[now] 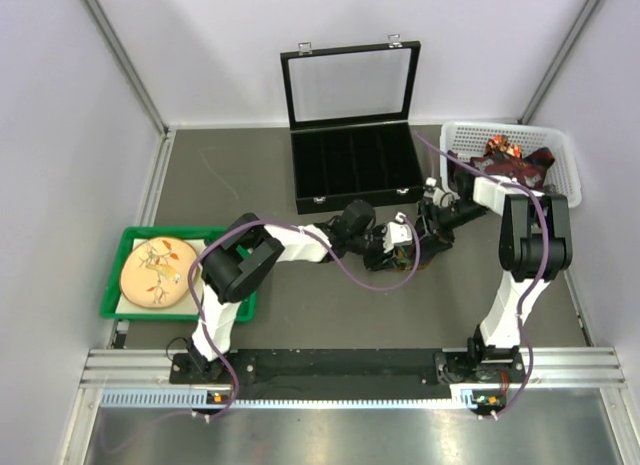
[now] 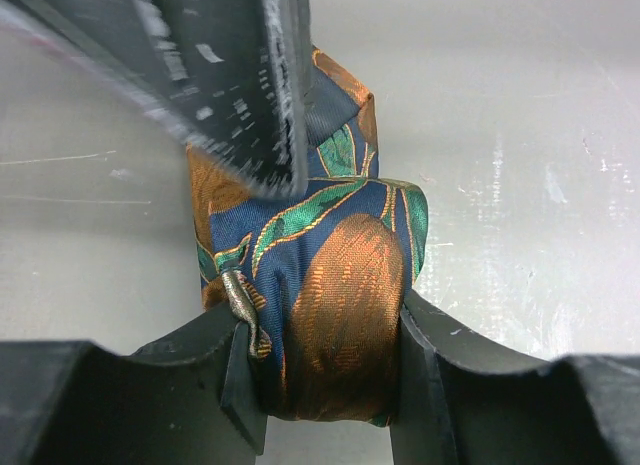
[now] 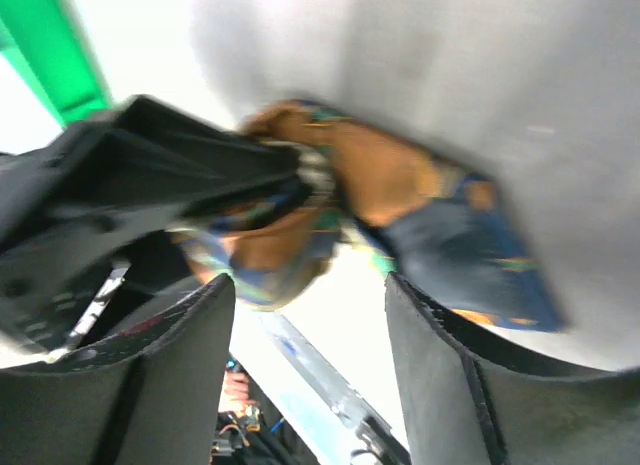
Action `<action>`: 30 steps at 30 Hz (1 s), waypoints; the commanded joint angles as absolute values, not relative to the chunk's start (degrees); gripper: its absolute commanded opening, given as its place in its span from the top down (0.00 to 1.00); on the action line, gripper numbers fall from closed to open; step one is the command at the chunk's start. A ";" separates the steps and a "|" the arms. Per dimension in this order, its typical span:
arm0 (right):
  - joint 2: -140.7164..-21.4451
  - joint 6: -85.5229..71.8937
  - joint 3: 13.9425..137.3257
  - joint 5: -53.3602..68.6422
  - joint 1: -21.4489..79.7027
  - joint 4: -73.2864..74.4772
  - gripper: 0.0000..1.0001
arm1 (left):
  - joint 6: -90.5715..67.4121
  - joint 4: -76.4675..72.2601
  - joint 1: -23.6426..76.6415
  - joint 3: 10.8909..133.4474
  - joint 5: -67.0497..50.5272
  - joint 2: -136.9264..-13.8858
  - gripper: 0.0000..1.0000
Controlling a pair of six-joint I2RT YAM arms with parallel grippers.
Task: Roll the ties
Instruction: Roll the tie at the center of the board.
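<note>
A rolled tie (image 2: 340, 275), dark blue with orange and green leaves, sits between my left gripper's (image 2: 325, 335) jaws, which are shut on the roll just above the grey table. In the top view my left gripper (image 1: 395, 243) and right gripper (image 1: 428, 233) meet at the table's middle, in front of the black case, and hide the tie. My right gripper (image 3: 310, 295) is open, its jaws wide apart, close to the tie (image 3: 380, 175) but not holding it. One right finger (image 2: 230, 75) hangs blurred over the roll. More ties (image 1: 512, 161) lie in the white basket.
An open black case (image 1: 355, 165) with divided compartments stands at the back middle. A white basket (image 1: 560, 155) is at the back right. A green tray (image 1: 118, 285) with a round patterned plate (image 1: 158, 272) is at the left. Walls close in the table.
</note>
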State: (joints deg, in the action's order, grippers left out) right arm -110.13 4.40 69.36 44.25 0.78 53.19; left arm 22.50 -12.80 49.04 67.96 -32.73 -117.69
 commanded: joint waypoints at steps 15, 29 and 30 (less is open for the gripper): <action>-111.27 6.33 71.63 39.56 7.30 51.77 1.00 | 22.32 7.13 49.48 71.72 -23.45 -120.68 0.47; -112.68 7.03 70.31 30.32 6.24 47.46 1.00 | 13.47 -27.31 45.35 63.81 -42.27 -117.94 0.19; -112.76 6.94 70.23 29.63 6.33 47.20 1.00 | 12.49 -31.25 45.26 63.98 -42.80 -118.99 0.19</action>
State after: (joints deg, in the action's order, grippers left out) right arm -109.82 3.88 71.00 43.46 6.17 53.17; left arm 18.31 -18.31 45.82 64.51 -38.59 -116.99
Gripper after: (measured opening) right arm 0.035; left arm 0.809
